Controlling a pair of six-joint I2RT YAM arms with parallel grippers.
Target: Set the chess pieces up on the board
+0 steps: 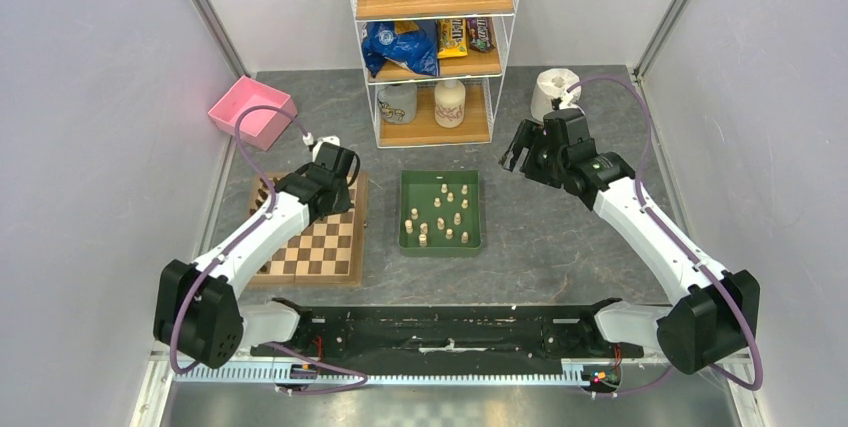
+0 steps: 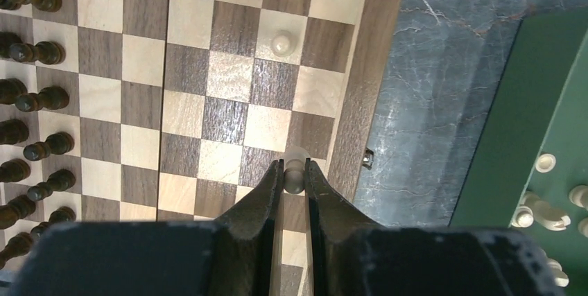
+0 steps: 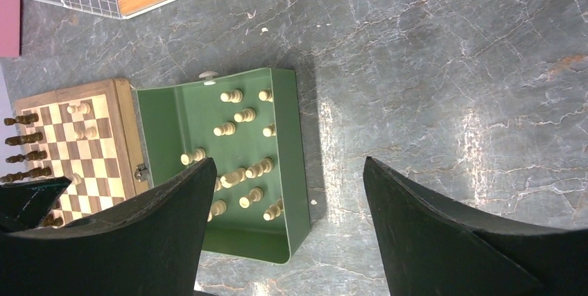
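The checkered wooden board (image 1: 325,247) lies at the left. My left gripper (image 2: 294,166) is shut on a pale cream pawn (image 2: 296,171), held over a square by the board's right border (image 2: 360,81). Two other cream pieces (image 2: 282,43) stand in the second row in from that border. Dark brown pieces (image 2: 41,98) line the board's left side. Several cream pieces (image 1: 442,215) stand in the green tray (image 1: 440,244). My right gripper (image 1: 517,156) is open and empty, high above the table right of the tray; the tray shows in its view (image 3: 298,171).
A white wire shelf (image 1: 435,47) with snacks and jars stands at the back centre. A pink box (image 1: 252,110) sits back left, a white paper roll (image 1: 556,89) back right. Grey walls close both sides.
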